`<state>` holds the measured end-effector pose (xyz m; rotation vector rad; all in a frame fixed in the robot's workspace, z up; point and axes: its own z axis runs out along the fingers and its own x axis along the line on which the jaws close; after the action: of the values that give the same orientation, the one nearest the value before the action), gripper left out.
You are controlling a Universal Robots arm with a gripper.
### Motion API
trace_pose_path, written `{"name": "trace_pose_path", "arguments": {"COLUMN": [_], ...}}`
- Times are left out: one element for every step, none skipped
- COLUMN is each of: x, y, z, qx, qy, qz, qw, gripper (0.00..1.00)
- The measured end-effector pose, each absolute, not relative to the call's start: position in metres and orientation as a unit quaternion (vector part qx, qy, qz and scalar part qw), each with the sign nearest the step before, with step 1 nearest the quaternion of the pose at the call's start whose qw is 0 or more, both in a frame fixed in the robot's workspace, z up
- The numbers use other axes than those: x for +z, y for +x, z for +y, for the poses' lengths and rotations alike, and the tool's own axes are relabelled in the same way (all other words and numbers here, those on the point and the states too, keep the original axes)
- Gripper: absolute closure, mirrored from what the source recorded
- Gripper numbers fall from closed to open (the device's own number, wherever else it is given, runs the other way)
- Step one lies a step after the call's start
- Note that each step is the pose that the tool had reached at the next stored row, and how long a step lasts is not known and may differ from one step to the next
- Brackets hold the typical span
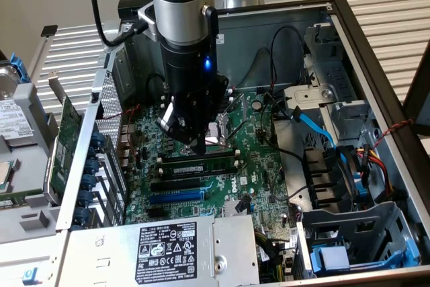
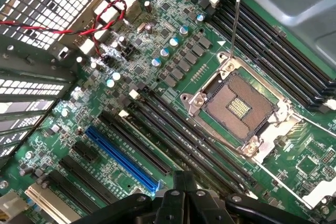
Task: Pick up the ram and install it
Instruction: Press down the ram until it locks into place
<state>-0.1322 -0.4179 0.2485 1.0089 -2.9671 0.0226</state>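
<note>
While our gripper (image 1: pixel 199 144) is hovering pressed together over the motherboard (image 1: pixel 262 159), we are seeing the ram (image 1: pixel 201 164) sitting in a slot just beneath it.

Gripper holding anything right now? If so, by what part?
Nothing held. The black gripper is shut and empty above the green motherboard; a green memory stick sits in a slot.

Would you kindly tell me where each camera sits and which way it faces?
Exterior view: off the arm, above the open computer case, looking down at the motherboard; the arm and gripper show.
Wrist view: on the wrist, facing down at the motherboard; the gripper shows.
Shared: motherboard, CPU socket, blue slot.
</note>
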Motion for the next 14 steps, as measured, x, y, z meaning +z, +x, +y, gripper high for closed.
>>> {"name": "trace_pose_path", "arguments": {"x": [0.2485,0.2486,0.2486,0.2486,0.2485,0.2486,0.2486,0.2486,0.2485,0.2485,0.2485,0.2486,0.2486,0.2486], "y": [-0.1322,-0.1322,-0.1322,-0.1322,-0.1322,-0.1322,-0.1322,-0.1322,-0.1322,-0.1322,-0.1322,-0.1322,-0.1322,-0.1322], "z": [-0.4179,-0.4179,-0.4179,-0.4179,-0.4179,-0.4179,-0.4179,-0.4179,-0.4179,-0.4179,-0.4179,-0.418,-0.4179,-0.4179], "qx": [0.007,0.008,0.008,0.008,0.008,0.008,0.008,0.009,0.009,0.009,0.009,0.009,0.009,0.009], "qy": [0.317,0.312,0.306,0.301,0.296,0.291,0.285,0.28,0.275,0.269,0.264,0.258,0.253,0.247], "qz": [-0.948,-0.95,-0.952,-0.954,-0.955,-0.957,-0.958,-0.96,-0.961,-0.963,-0.964,-0.966,-0.967,-0.969], "qw": [0.003,0.003,0.002,0.002,0.001,0.001,0.0,0.0,-0.001,-0.001,-0.001,-0.002,-0.002,-0.002], "gripper": [0.9,0.9,0.9,0.9,0.9,0.9,0.9,0.9,0.9,0.9,0.9,0.9,0.9,0.9]}}
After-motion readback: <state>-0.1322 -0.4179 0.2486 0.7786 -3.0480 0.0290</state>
